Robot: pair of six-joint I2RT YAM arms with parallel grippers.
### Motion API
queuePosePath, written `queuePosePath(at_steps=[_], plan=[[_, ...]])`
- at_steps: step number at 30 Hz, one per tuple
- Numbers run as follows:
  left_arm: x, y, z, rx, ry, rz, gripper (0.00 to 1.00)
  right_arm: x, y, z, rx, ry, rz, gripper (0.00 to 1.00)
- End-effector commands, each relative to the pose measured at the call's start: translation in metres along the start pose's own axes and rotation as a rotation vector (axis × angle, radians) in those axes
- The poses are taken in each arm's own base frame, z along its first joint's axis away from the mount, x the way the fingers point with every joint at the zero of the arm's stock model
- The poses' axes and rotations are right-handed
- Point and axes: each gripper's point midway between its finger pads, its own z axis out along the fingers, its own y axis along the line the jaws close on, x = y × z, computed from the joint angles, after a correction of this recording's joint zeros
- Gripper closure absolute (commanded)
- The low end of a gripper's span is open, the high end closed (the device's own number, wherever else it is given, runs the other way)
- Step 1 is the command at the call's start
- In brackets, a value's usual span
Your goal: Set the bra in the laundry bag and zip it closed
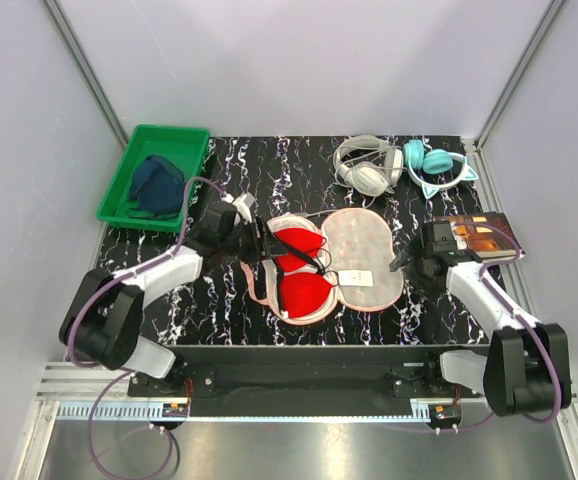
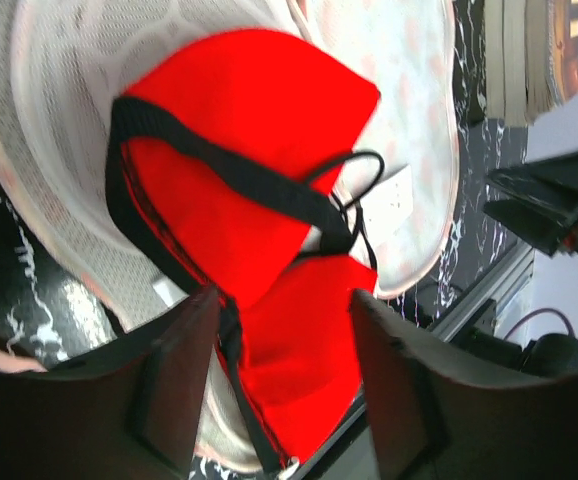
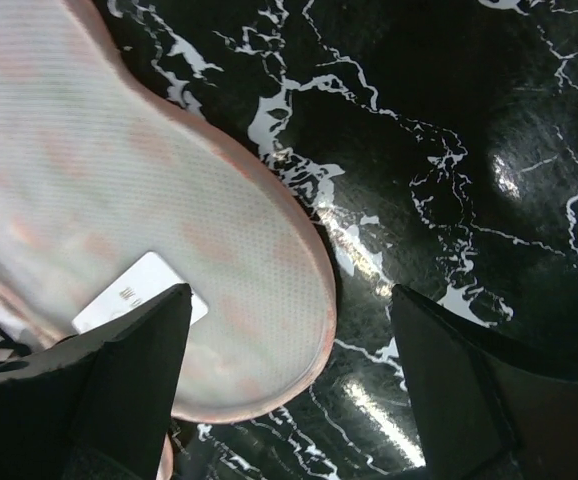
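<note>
The black marbled tabletop (image 1: 299,170) carries the laundry bag (image 1: 364,245), spread open with its mesh lining up. The rim of one lobe lies just under the right claw (image 3: 291,300), whose fingers stand wide apart, holding nothing. The red bra (image 2: 249,130) rests on the bag's other half, directly below the left claw (image 2: 284,300) — also open, fingers apart above one cup.
</note>
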Motion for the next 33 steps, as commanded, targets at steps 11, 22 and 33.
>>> queuePosePath(at_steps=[11,22,33], plan=[[0.057,-0.022,-0.02,0.098,0.047,0.049,0.56,0.021,-0.011,0.033,0.006,0.057,-0.004,0.3],[0.096,-0.013,-0.04,0.101,0.058,-0.033,0.46,0.026,-0.011,0.036,0.003,0.074,0.001,0.39],[0.099,-0.016,-0.014,0.159,0.086,-0.093,0.59,0.024,-0.01,0.034,-0.008,0.066,-0.003,0.41]])
